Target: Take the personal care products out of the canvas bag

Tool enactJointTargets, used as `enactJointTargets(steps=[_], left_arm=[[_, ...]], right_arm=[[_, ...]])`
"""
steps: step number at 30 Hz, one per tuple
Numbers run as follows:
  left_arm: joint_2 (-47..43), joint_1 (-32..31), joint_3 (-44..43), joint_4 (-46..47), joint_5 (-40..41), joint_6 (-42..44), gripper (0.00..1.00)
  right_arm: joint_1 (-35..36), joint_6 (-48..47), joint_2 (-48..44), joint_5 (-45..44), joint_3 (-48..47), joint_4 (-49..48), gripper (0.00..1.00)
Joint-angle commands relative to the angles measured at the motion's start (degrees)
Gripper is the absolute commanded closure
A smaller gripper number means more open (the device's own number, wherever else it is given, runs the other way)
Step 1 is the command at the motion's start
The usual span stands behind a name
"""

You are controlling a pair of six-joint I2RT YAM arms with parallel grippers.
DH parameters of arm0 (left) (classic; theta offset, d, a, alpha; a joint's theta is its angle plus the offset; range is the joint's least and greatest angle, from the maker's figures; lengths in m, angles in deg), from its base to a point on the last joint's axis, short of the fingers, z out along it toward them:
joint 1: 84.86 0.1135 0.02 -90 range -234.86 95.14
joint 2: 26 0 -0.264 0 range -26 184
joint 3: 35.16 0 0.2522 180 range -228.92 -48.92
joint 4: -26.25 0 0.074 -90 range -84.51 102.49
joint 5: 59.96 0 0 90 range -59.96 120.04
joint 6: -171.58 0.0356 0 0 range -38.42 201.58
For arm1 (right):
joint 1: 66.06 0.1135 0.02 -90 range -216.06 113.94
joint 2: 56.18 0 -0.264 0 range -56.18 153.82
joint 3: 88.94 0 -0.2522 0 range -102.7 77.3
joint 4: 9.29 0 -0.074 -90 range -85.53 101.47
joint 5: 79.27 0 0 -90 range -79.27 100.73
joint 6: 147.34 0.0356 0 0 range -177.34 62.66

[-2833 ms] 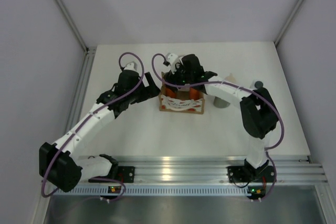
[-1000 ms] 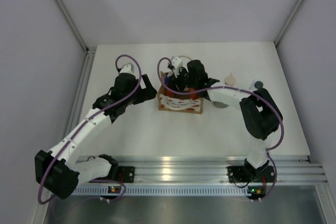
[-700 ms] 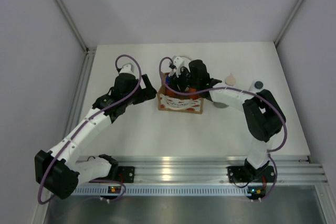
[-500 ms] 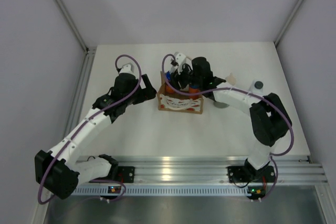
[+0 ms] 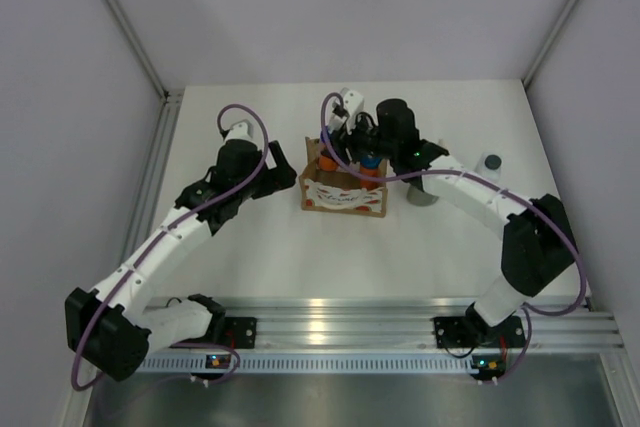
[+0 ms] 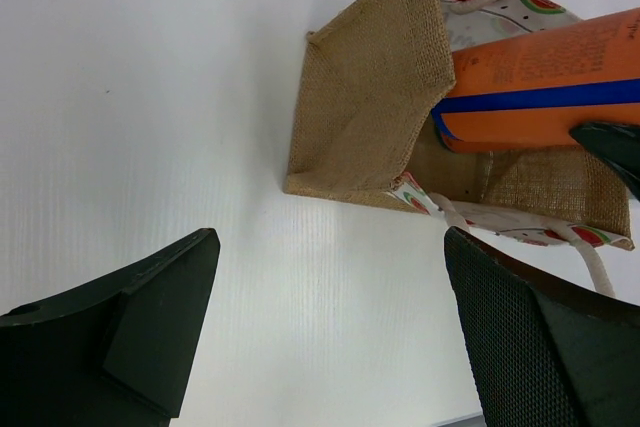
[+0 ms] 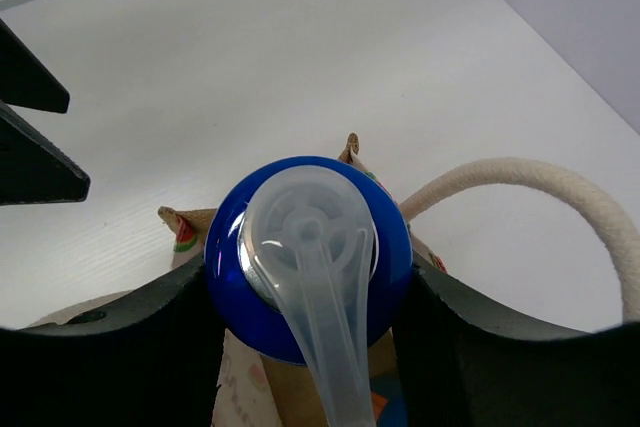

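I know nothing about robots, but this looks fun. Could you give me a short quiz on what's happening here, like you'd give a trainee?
1. True or false: the left gripper is clamped on the canvas bag.
2. What is the right gripper gripping? A: a white bottle. B: the blue cap of an orange bottle. C: nothing at all.
3. Fill the gap: the bag's rope handle is ___ in colour.

Key
1. False. Its jaws are open and it sits beside the bag, not touching it.
2. B. The fingers press on either side of the cap, above the bag.
3. White.
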Motion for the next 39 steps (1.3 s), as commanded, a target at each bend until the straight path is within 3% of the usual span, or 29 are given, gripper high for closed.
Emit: enactJointTargets(steps=[1,17,23,32,39], left_arm=[[-1.9,-0.2,-0.6,0.4,2.9,0.0,0.02],[-7.6,1.0,-5.6,-10.6,16.0,-0.1,0.02],[-13.6,1.1,-7.2,-16.0,21.7,1.3,0.02],[-25.2,1.2,-8.4,-19.1,17.7,5.7,0.02],[-29.4,1.2,-7.9,-21.2,20.1,9.9,0.02]], right_arm=[[-0.6,-0.7,-6.5,2.9,-6.3,-0.8,1.00],[3.0,3.2,-9.5,9.7,-19.3,9.4,1.00],[8.0,3.7,-4.2,8.8,-24.6,9.1,1.00],[13.4,7.2,7.9,6.3,-27.9,-1.8,1.00],[15.2,6.8,19.6,6.9,-32.5,-5.1,1.00]])
